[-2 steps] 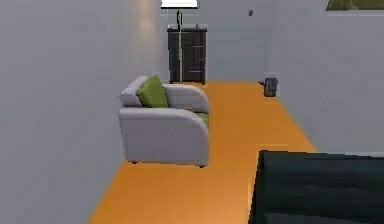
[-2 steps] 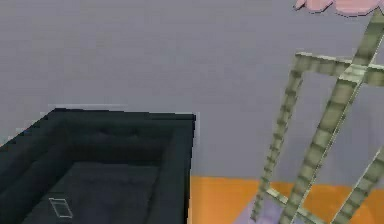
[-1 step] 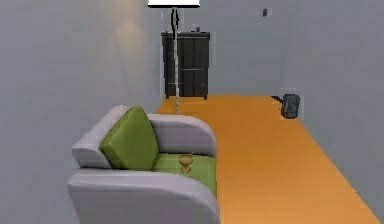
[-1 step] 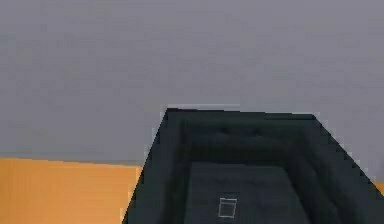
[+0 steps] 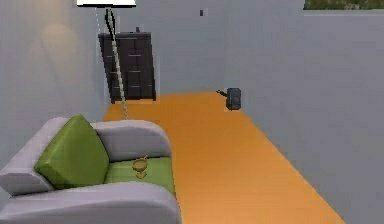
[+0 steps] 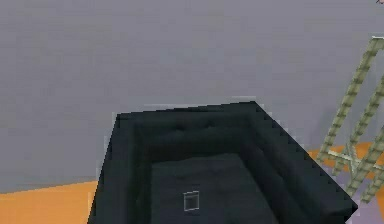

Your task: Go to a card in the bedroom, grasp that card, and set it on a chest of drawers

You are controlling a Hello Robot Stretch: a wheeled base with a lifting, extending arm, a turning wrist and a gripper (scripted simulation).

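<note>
A small flat square with a pale outline (image 6: 190, 200) lies on the seat of a dark armchair (image 6: 215, 135) low in the arm side view. It may be the card. A tall dark cabinet with drawer-like fronts (image 5: 135, 65) stands against the far wall in the forward view, at the end of the orange floor (image 5: 225, 150).
A grey armchair (image 5: 60, 185) with green cushions (image 5: 72, 150) takes the forward view's lower left, with a small glass-like object (image 5: 142, 167) on its seat. A floor lamp (image 5: 115, 50) stands before the cabinet. A small dark object (image 5: 233, 97) sits by the far wall. A pale ladder-like frame (image 6: 352, 125) leans at the arm side view's right.
</note>
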